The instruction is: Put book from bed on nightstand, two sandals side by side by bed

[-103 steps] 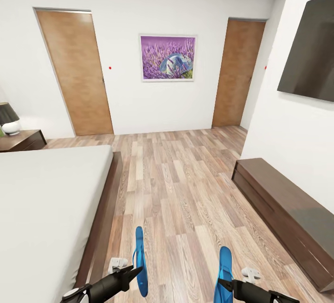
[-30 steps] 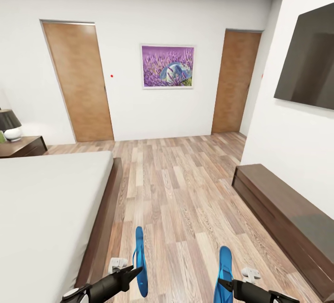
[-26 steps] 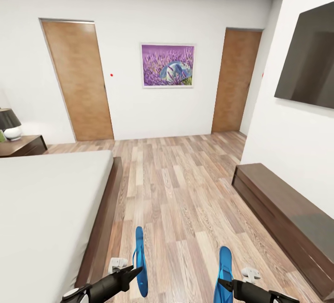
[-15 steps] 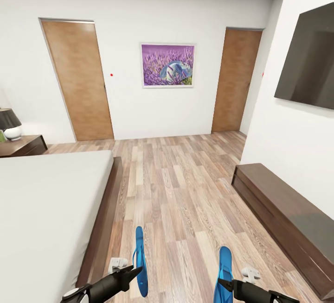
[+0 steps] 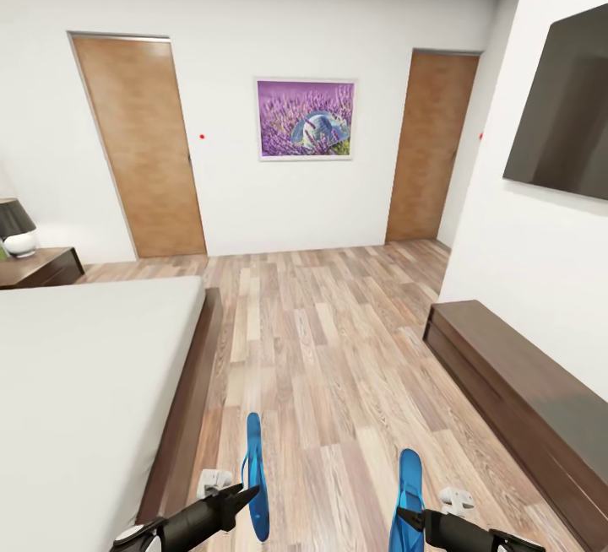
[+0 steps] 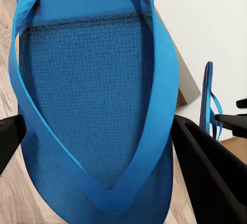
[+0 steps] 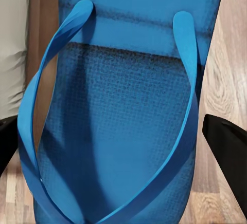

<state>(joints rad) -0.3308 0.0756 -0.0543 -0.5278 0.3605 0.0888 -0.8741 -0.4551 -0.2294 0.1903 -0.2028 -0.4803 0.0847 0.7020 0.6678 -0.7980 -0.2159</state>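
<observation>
At the bottom of the head view, the left gripper (image 5: 245, 497) is closed on one blue sandal (image 5: 255, 484), held edge-up so that only its thin profile is presented. In the left wrist view the black fingers (image 6: 211, 175) are seen pressed against the sole's two sides, just behind the point where the straps meet. The right gripper (image 5: 404, 518) is likewise clamped on the second sandal (image 5: 409, 493), its fingers (image 7: 229, 154) bearing on the sole's edges in the right wrist view.

Both sandals are judged to be very light and thin, with a textured foam-like sole that should give good friction; some flex is to be expected, so a hold across the sole near the strap junction is thought sounder than one on the loose straps.

The two sandals are carried well apart above the wood floor (image 5: 338, 349). The bed (image 5: 84, 383) fills the lower left of the frame, with a nightstand (image 5: 42, 267) at the left edge. A dark bench (image 5: 515, 400) lies at lower right. The book cannot be made out.
</observation>
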